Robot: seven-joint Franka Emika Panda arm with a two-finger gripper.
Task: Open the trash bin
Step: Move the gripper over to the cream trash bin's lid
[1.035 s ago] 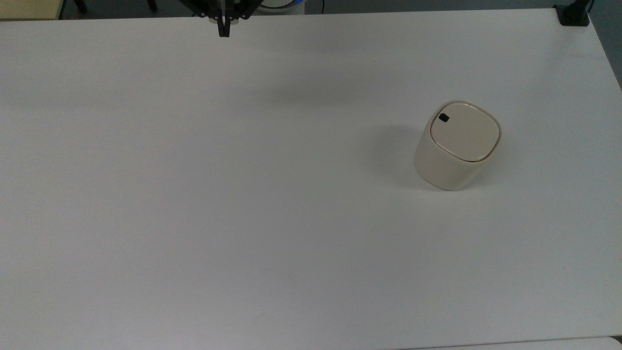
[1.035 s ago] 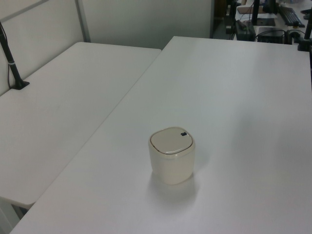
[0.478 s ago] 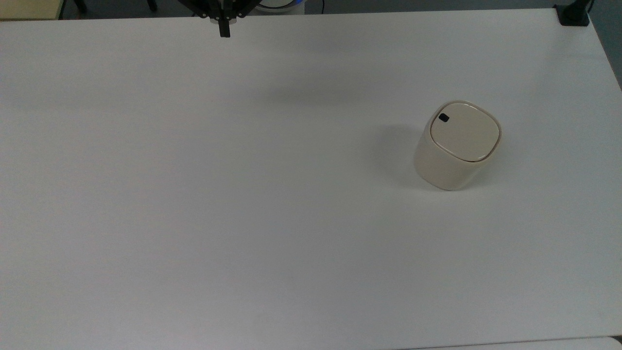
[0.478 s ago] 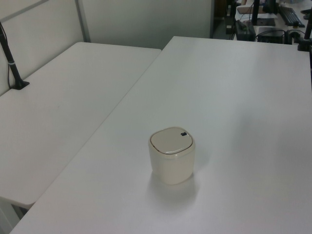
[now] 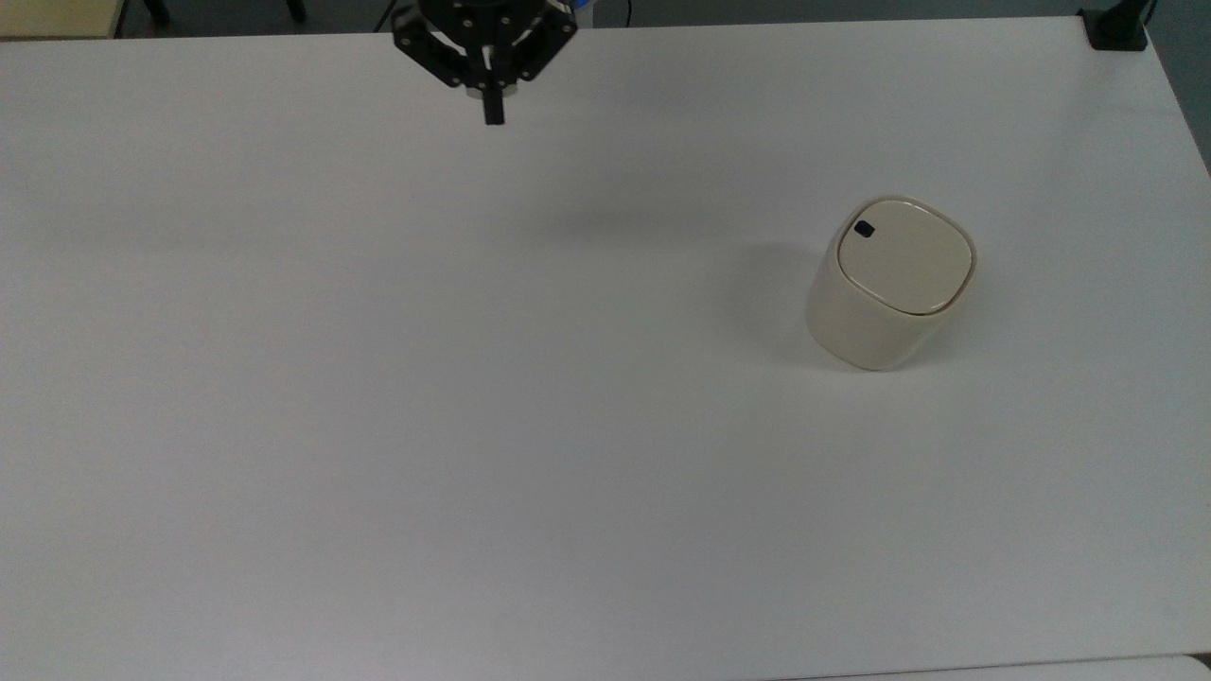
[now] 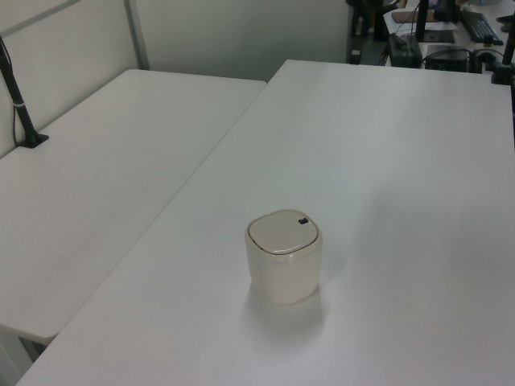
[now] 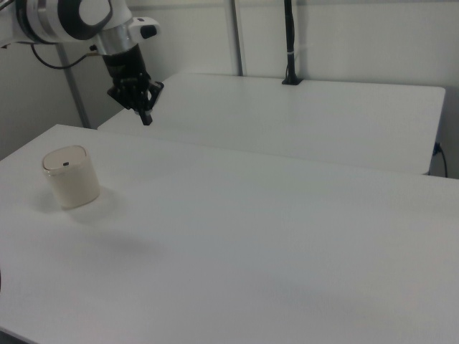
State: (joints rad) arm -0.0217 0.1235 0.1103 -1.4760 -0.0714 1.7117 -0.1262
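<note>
While black two-finger gripper (image 5: 492, 115) hangs at top view's 12 o'clock, fingers pressed together, arm cut off by frame edge; small cream-beige rounded-square plastic trash bin (image 5: 886, 284) at 3 o'clock, lid shut, interior hidden.

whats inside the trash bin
Cannot be seen: the flat lid lies shut on the trash bin, covering the inside. On the lid there is just a small black button near the rim.

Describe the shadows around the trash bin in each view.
Top view: the trash bin casts a soft shadow toward the top view's left on the table. Left view: a faint shadow lies just below the bin. Right view: a dim shadow lies right of the bin.
</note>
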